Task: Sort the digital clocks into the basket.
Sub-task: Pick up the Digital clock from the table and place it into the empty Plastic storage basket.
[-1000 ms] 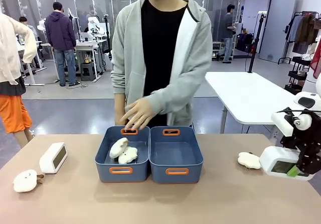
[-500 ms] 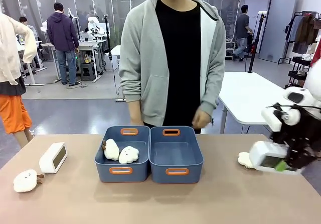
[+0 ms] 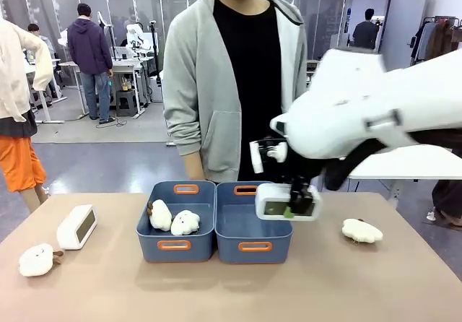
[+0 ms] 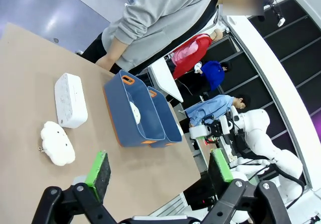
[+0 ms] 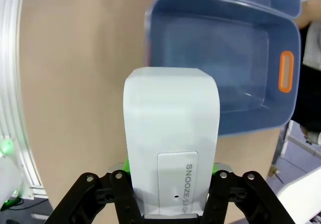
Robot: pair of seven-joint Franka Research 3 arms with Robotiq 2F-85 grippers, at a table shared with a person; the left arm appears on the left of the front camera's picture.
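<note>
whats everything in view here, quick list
digital clocks: 2, white; one held above the right basket's rim, one on the table's left part
baskets: 2, slate blue with orange handle slots; side by side mid-table, left basket, right basket
plush toys: 4, cream white; two in the left basket, one near the table's left corner, one on its right part
table: 1, tan
person: 1, grey hoodie over black top; standing at the far side
left gripper: open, raised above the table
right gripper: shut on the held clock
</note>
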